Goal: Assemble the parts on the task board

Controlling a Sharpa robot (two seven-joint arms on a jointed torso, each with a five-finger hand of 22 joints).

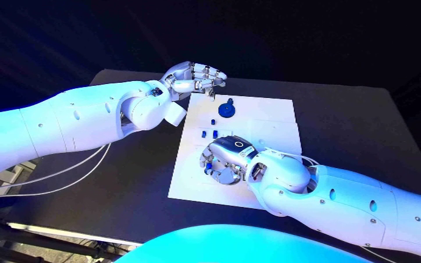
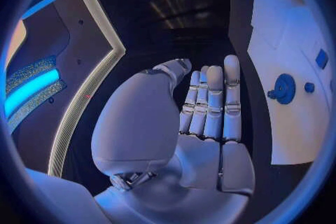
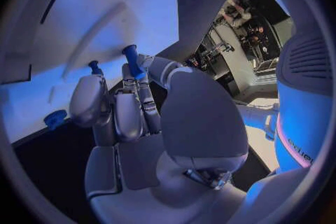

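The white task board (image 1: 263, 130) lies in the middle of the black table. A round blue part (image 1: 228, 111) sits near its far edge, with small blue pegs (image 1: 213, 120) just in front of it. My right hand (image 1: 226, 161) hovers low over the board's near left area. In the right wrist view its thumb and a finger pinch a blue peg (image 3: 131, 61), and another peg (image 3: 94, 67) stands on the board beside it. My left hand (image 1: 194, 79) hangs above the board's far left corner, fingers straight and empty (image 2: 210, 106). From that wrist I see the round blue part (image 2: 284, 88).
The black table (image 1: 342, 117) runs round the board on all sides. White cables (image 1: 61, 175) hang under my left arm at the table's left edge.
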